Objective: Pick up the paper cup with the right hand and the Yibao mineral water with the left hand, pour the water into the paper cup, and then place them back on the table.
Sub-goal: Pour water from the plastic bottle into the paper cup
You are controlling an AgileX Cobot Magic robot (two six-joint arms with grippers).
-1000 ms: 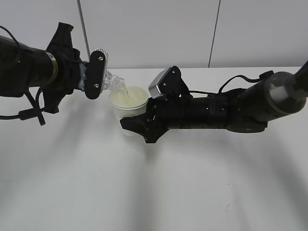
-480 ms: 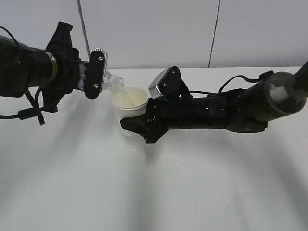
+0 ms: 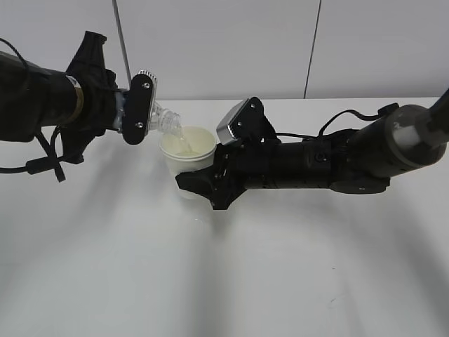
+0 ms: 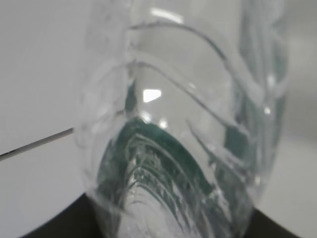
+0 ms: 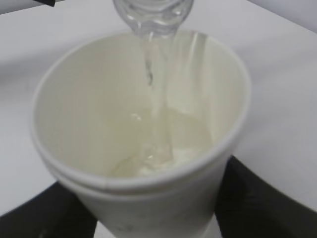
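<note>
Above the white table (image 3: 105, 267), my left hand (image 3: 137, 109) grips the Yibao mineral water (image 4: 183, 148), tipped over the paper cup (image 5: 138, 148); my right hand (image 3: 203, 184) clasps that cup, water pooling inside.

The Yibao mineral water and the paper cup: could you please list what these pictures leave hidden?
- Yibao mineral water, exterior view: body hidden by the left hand.
- Label lettering, left wrist view: blurred.
- Paper cup, right wrist view: base cut off by the edge.
- Right hand fingers: dark, indistinct.

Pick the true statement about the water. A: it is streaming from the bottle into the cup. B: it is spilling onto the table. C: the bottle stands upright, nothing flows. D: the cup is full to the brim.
A: the right wrist view shows a stream falling from the Yibao mineral water into the partly filled paper cup.
</note>
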